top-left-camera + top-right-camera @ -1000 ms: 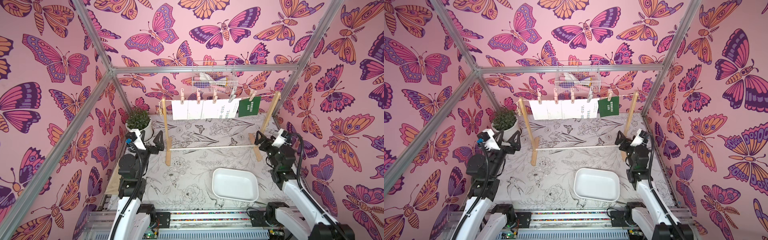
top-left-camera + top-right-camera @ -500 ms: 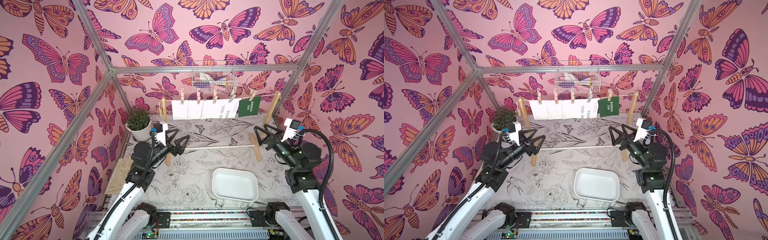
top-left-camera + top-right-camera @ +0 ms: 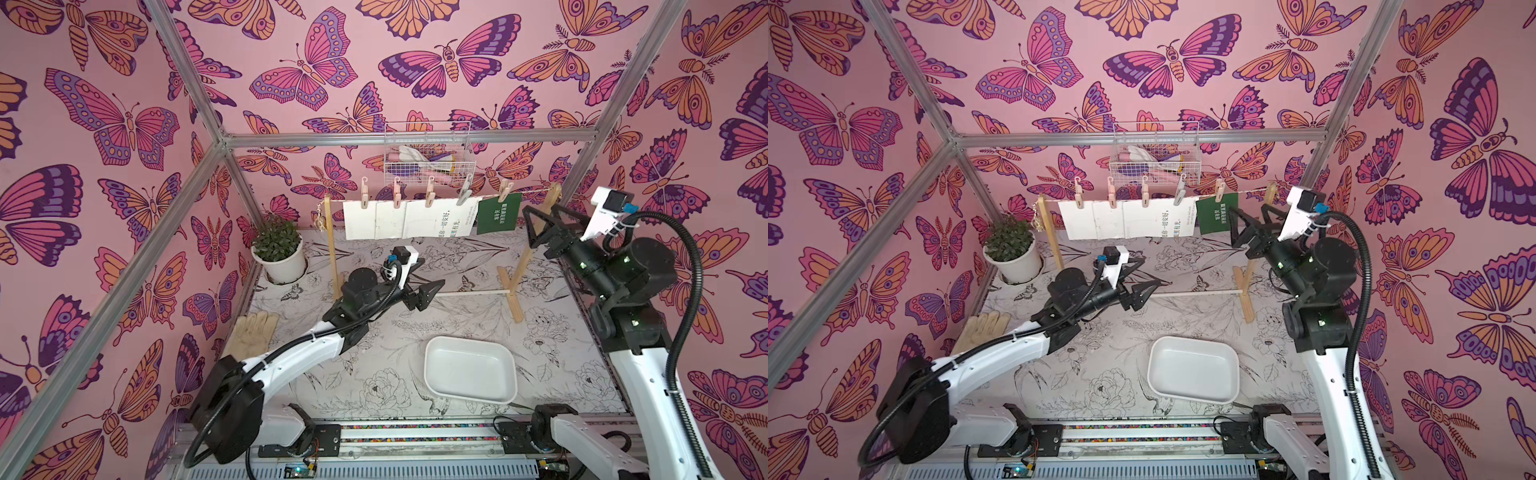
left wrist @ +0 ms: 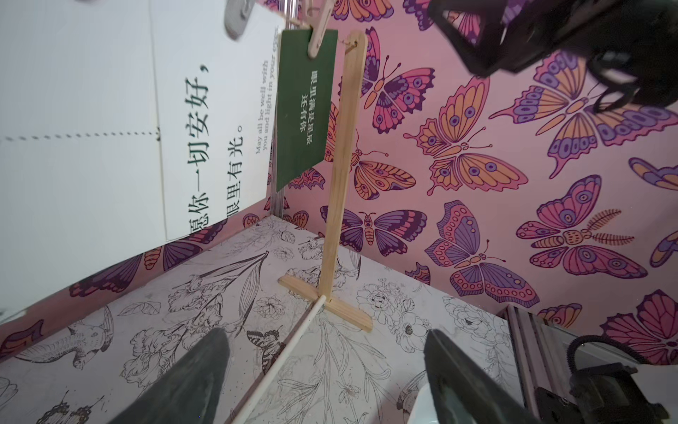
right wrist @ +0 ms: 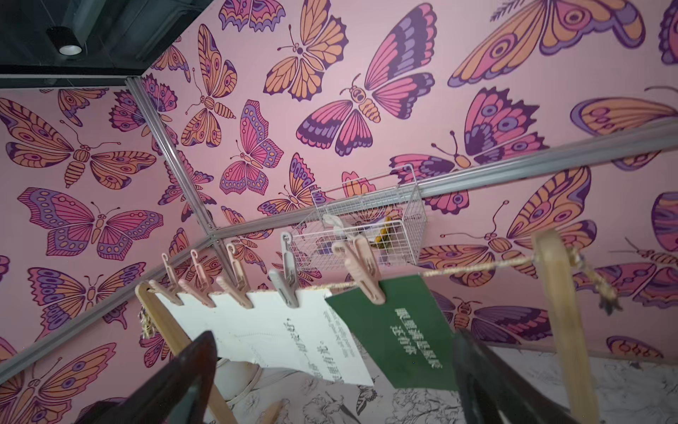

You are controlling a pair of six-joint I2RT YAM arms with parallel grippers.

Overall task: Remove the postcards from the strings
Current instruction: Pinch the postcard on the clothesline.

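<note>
Yet to come off: all five postcards (image 3: 415, 218), hung in a row on the string (image 5: 477, 266). Three plain white, one white with black writing, then the green card (image 3: 498, 212) at the right end, tilted and overlapping its neighbour. Each pinned by a peg (image 3: 430, 193), four pink and one grey. String tied across the top of the rack (image 3: 536, 239), at the back of the table (image 3: 540, 332).

Up at card height, just beside the green card and the rack's right upright: the right gripper (image 3: 539, 210), jaws wide, nothing between them. Low down, near the dowel (image 3: 473, 293) and below the white cards: the left gripper (image 4: 326, 332), jaws also well apart, empty.

Likely next: closing on the green card's free edge and drawing it down out of its peg.

Risks, as a judgement:
- With the peg clamped hard, a torn or creased card, or a dragged string and a light rack tipped forward.
- With a close too far right, the upright or the string caught instead.
- With a close too far left, the overlapped white card pinched too, and two cards freed at once.
- With an approach too high, the peg knocked off and the card dropped loose.

Containers:
- White tray (image 3: 469, 370) in front of the rack, empty, probably meant for the cards.
- Wire basket (image 3: 390, 174) on the back wall above the string, holding pale and purple items too small to name.
- Pot (image 3: 284, 268) at back left, holding a plant (image 3: 276, 243).
- Glove (image 3: 253, 328) flat by the left edge, in nothing.
</note>
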